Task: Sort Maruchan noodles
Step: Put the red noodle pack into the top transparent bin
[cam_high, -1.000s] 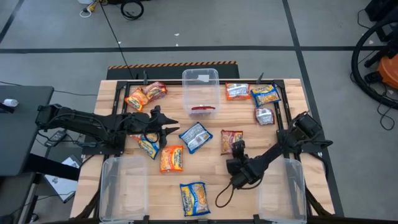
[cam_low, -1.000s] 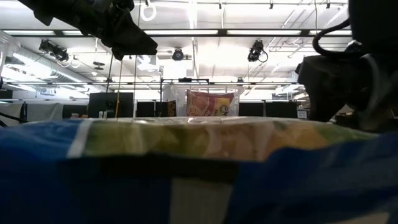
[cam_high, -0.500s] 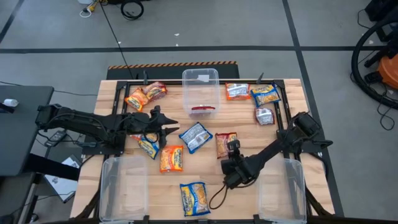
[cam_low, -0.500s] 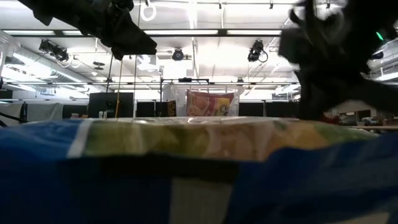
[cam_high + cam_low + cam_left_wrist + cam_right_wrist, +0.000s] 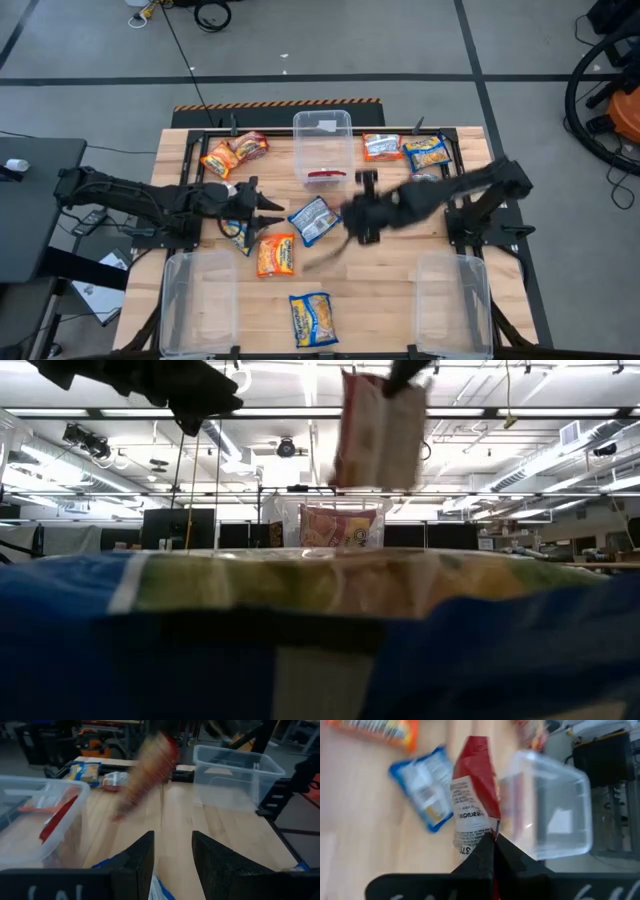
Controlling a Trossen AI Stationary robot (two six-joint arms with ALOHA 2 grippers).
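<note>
My right end effector [image 5: 492,840] is clamped on a red packet [image 5: 472,805], holding it in the air above the middle of the tabletop [image 5: 400,290], near the clear bin [image 5: 323,148] at the far edge. My left end effector [image 5: 268,208] hangs over a blue packet [image 5: 238,232] on the left side, its fingers [image 5: 137,862] apart and holding nothing. Other packets lie scattered: orange [image 5: 276,255], blue [image 5: 314,220] and another blue [image 5: 312,318] near the front edge.
</note>
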